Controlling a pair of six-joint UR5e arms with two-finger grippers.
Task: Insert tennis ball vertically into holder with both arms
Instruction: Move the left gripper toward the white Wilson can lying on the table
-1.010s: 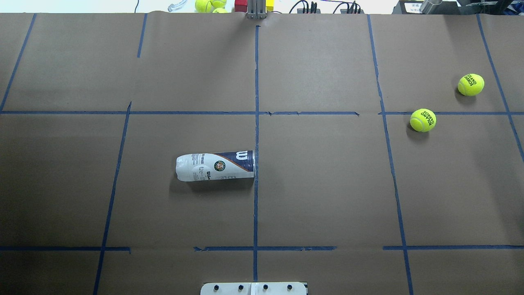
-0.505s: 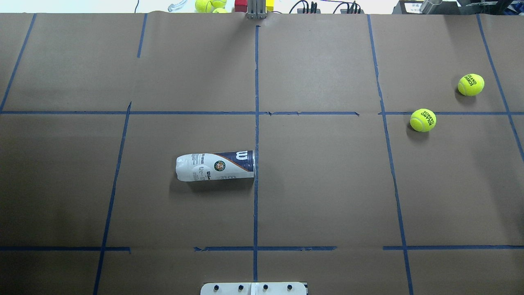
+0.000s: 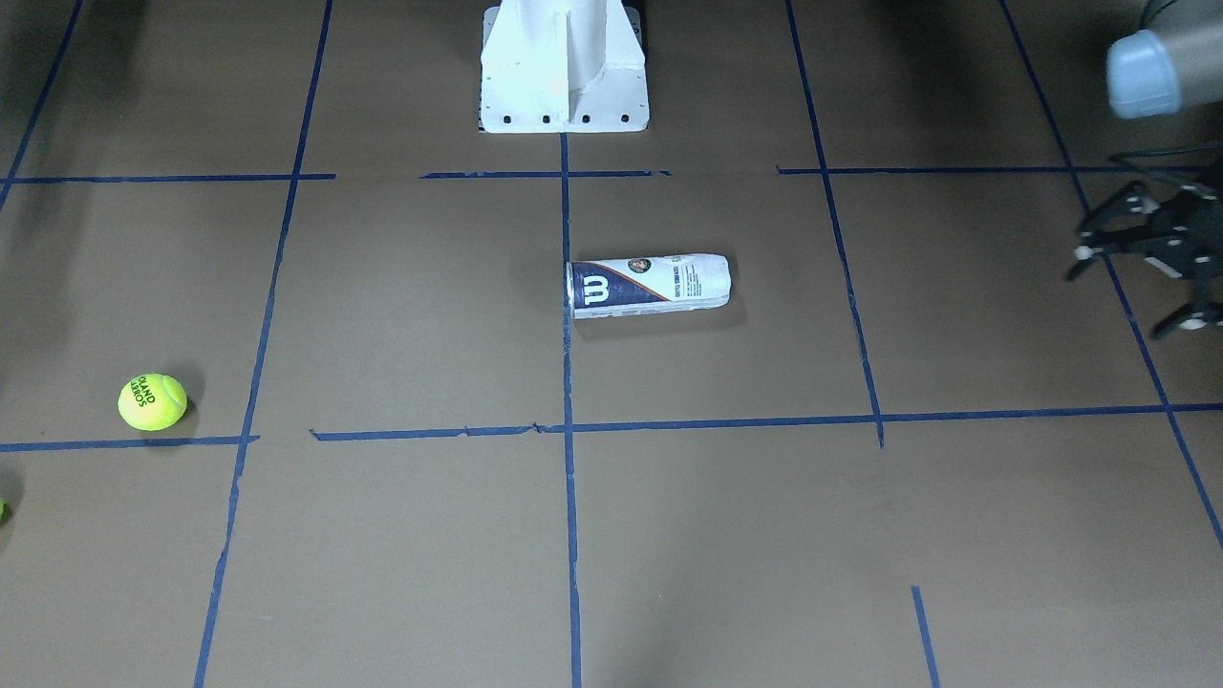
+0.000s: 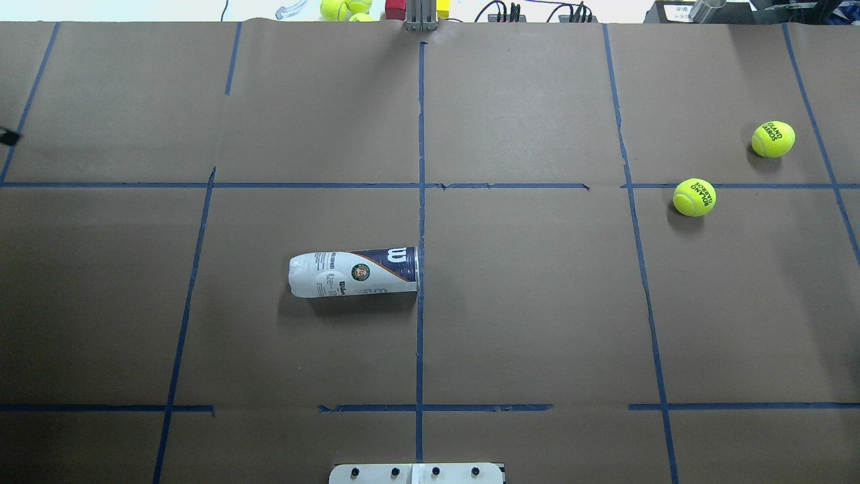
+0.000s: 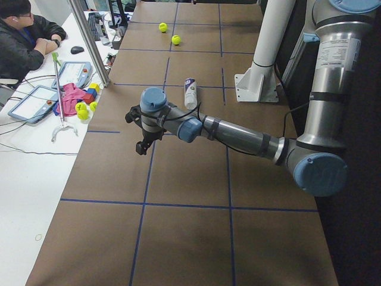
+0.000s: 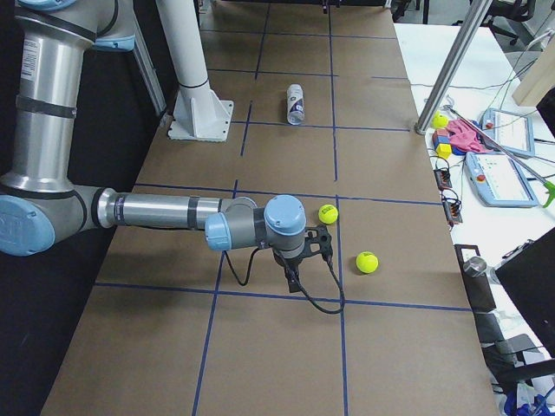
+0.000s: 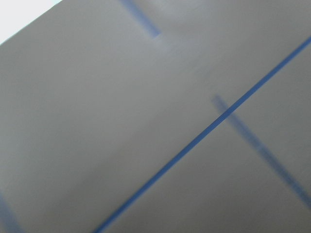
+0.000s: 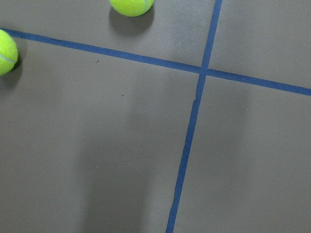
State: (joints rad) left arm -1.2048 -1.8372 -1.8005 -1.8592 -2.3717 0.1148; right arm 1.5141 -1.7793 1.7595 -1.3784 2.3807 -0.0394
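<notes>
The holder [image 4: 353,273] lies on its side left of the centre tape line, its open end facing that line; it also shows in the front view [image 3: 650,284]. Two tennis balls [image 4: 694,197] [image 4: 772,139] rest on the table at the far right. My left gripper [image 3: 1126,291] hovers open and empty at the table's left side, far from the holder; only a black tip [image 4: 7,138] shows in the overhead view. My right gripper [image 6: 303,260] hangs beside the nearer ball [image 6: 328,213]; it is open. The right wrist view looks down on both balls [image 8: 131,6] [image 8: 6,51].
The white pedestal base [image 3: 564,76] stands at the robot's edge. More balls and coloured blocks [image 4: 342,8] lie beyond the far edge. A metal post [image 5: 89,42] rises at that edge, and a person [image 5: 30,36] sits at the desk behind it.
A black tip of my left gripper has entered the overhead view at its left edge. The holder and the balls have not moved.
</notes>
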